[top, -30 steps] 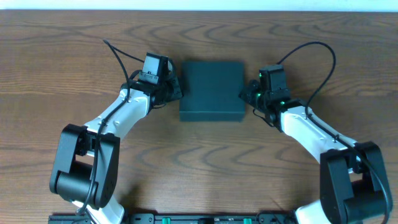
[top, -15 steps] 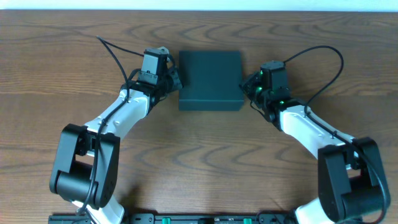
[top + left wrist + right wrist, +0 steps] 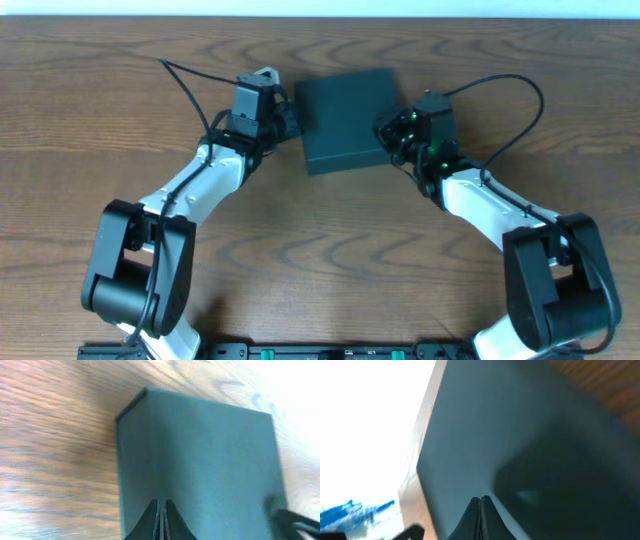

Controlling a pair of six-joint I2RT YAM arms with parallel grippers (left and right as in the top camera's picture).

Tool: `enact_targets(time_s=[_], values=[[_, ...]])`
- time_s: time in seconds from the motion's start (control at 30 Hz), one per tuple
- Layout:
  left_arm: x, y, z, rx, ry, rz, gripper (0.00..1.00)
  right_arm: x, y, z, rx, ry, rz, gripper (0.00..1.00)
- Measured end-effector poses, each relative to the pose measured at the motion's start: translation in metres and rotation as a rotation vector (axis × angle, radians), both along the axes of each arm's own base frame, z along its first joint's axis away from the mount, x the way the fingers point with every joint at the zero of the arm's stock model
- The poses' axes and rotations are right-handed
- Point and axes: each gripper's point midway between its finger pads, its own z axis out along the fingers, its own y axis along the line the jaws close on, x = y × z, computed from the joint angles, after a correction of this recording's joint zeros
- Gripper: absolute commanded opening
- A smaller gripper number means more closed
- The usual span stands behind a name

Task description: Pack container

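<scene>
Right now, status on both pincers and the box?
Left pincer shut, tips at the box, left edge. Right pincer shut, at its right edge. Box closed, sitting skewed on the table. Nothing seen in the way.

Plain dark teal-green on the container point(image 3: 345, 120) ahead of the jaws. Brown wavy wood grain on the worktop point(image 3: 330, 260) around them.

White arm shells point(image 3: 205, 180), black joints point(image 3: 130, 265), looping black cables point(image 3: 190, 85); green lights point(image 3: 412, 125) glow on the base rail between the arms.
</scene>
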Motion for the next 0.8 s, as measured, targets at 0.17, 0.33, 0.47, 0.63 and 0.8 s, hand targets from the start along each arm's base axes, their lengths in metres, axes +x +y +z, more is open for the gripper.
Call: enact_targets(time_s=[0.17, 0.33, 0.47, 0.63, 0.8], values=[[-0.009, 0.0, -0.008, 0.002, 0.055, -0.001, 0.06, -0.005, 0.005, -0.002, 0.02, 0.023, 0.029, 0.02], [-0.003, 0.02, -0.011, 0.001, 0.071, 0.041, 0.06, 0.019, -0.026, 0.021, 0.071, -0.036, -0.005, 0.02], [-0.002, 0.05, -0.014, 0.013, 0.134, 0.1, 0.06, 0.039, -0.075, 0.043, 0.03, -0.001, -0.038, 0.02], [0.009, 0.07, -0.002, 0.049, 0.139, 0.155, 0.06, 0.023, -0.108, 0.036, -0.173, 0.148, -0.029, 0.02], [0.007, 0.062, -0.003, 0.085, 0.135, 0.154, 0.06, 0.01, -0.104, 0.023, -0.339, 0.192, 0.026, 0.02]])
